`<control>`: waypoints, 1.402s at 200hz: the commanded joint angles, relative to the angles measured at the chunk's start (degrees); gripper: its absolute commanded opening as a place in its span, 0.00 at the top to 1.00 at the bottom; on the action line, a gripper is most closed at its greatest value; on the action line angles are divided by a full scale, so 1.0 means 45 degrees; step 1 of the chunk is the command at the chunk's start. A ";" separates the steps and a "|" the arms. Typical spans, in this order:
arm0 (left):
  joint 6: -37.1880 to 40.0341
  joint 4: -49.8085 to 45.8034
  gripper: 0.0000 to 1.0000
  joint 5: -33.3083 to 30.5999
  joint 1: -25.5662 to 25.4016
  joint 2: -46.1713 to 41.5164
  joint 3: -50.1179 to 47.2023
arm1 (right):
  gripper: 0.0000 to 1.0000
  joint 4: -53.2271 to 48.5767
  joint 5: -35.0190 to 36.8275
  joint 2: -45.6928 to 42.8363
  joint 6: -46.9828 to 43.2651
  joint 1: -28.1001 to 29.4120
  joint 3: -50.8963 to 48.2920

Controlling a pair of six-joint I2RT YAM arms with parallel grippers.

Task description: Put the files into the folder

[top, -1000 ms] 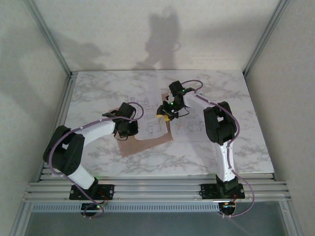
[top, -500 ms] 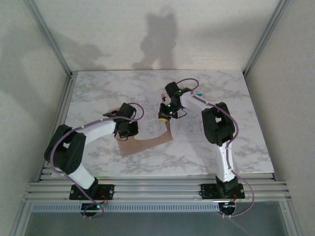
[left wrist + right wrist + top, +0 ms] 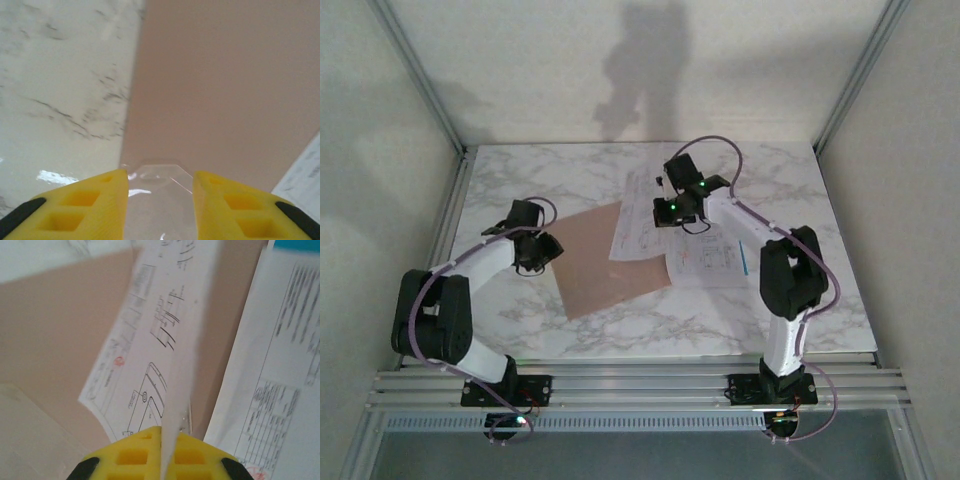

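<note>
**Two to go, none tucked in yet**

I count two files (image 3: 650,228) on my screens, and I judge that neither one is inside the folder (image 3: 600,272) yet. So the job looks like it has only just started.

The folder lies flat on the counter (image 3: 520,180), near the middle. I cannot tell if it is open or closed.

My right claw (image 3: 665,212) is pinched tight on the right edge of the held sheet (image 3: 635,225). In the right wrist view the paper runs edge-on between the yellow fingers (image 3: 130,455) and bends up and away over the folder's right side. I cannot tell if the far end touches the card.

The second sheet (image 3: 715,258) lies flat on the counter, just beside the folder's right edge. It has a blue strip (image 3: 295,244) along its far end.

My left claw (image 3: 535,250) sits at the folder's left edge. Its fingers are apart, and I see no paper or card between them.

What is left, I think: get the held sheet inside the folder, then do the same with the second one.

As for writing, both sheets have black words and line drawings, and each has a small red mark. The letters are too small and fuzzy for me to read. I see no brand names.
</note>
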 commanded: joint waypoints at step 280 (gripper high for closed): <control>-0.0097 0.1622 0.94 0.1498 -0.0316 0.4468 0.3008 | 1.00 0.6669 -0.3002 -0.3059 -0.4462 0.0950 -0.5522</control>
